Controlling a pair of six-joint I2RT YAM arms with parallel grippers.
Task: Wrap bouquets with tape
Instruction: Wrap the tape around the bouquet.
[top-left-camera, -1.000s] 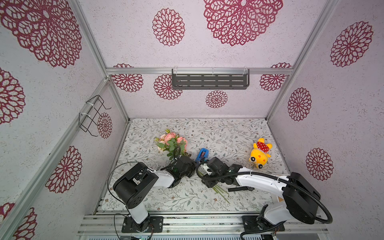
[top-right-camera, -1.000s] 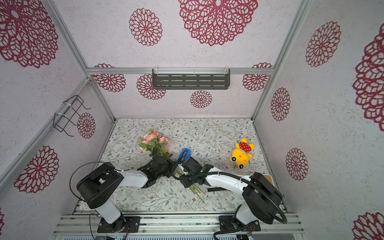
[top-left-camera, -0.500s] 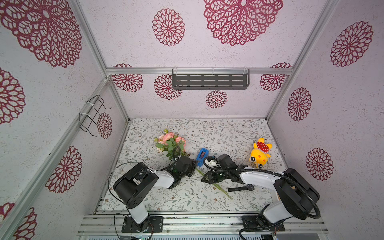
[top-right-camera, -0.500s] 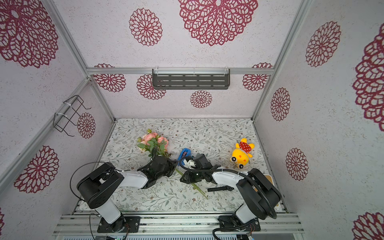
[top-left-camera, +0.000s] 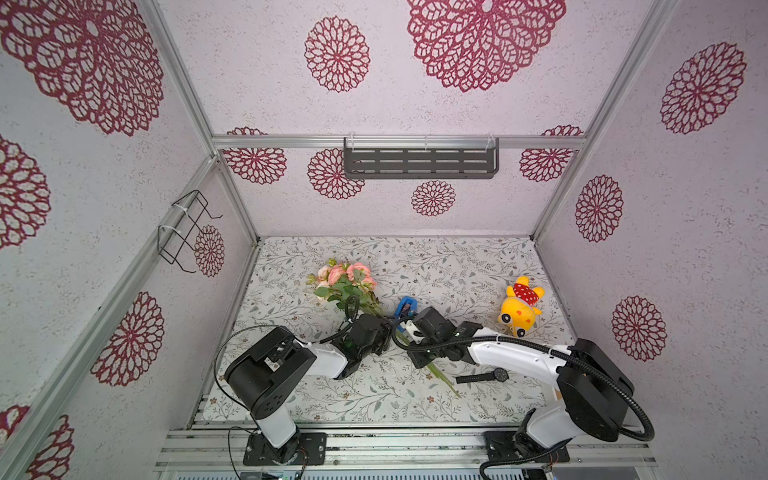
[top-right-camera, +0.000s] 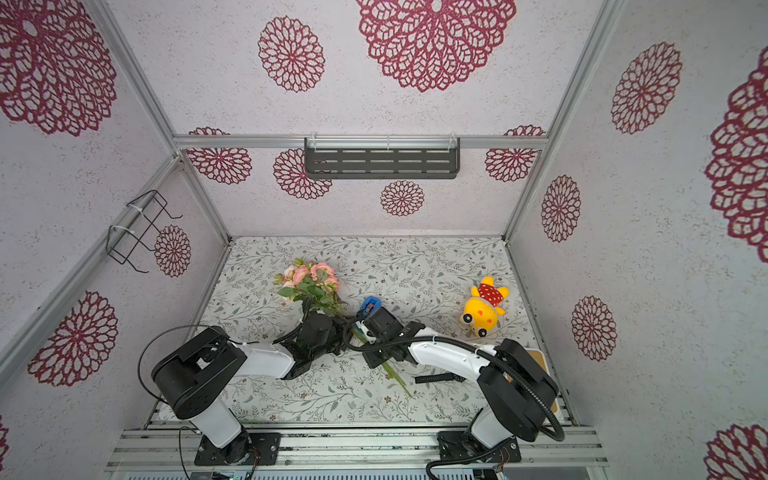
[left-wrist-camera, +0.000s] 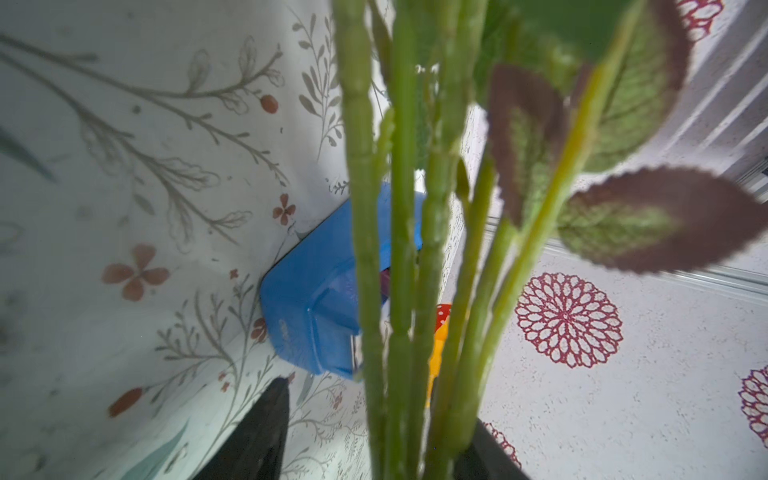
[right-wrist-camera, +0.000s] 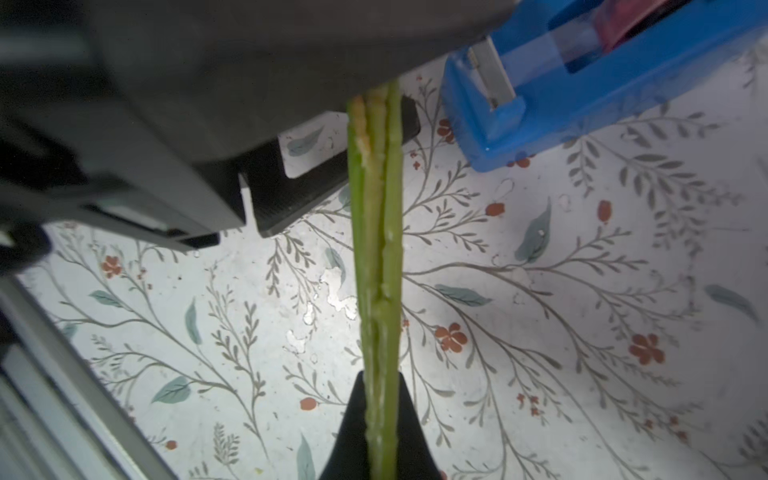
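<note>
The right tool is clamping the bouquet by its stems. The left tool is gaping loosely around them, just beside the blue tape dispenser on the table. On that single pinch, the stems are probably risking twisting, splaying or slipping free.

Your left arm and right arm each show glossy white links between boxy black joint housings. A thin black cable loops off the left one, and a ribbed black hose curls behind the right one. Each stands on a flat black base plate.
</note>
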